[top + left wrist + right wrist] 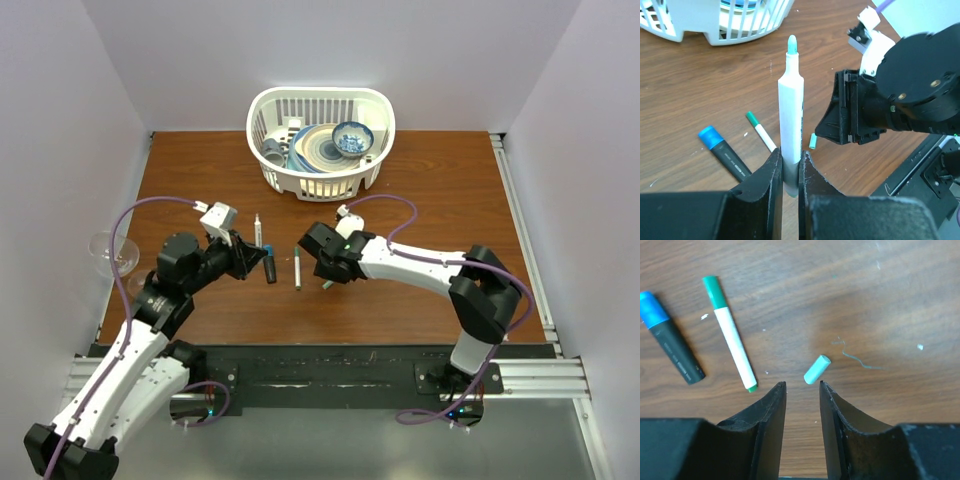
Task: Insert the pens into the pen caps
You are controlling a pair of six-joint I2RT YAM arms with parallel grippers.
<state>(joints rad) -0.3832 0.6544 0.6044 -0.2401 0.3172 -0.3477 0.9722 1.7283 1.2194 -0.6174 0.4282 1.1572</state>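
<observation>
Brown table [430, 200]: left tool [790, 161] clamped on bare pen [790, 100]. Loose cap [817, 369] lies flat just ahead of right tool [802, 386], jaws apart and empty, cap axis skewed across the gap.

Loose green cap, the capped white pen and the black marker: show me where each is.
loose green cap [817, 369], right wrist view, middle of its side.
capped white pen [731, 337], right wrist view, on the white shaft.
black marker [671, 342], right wrist view, on the dark body.
</observation>
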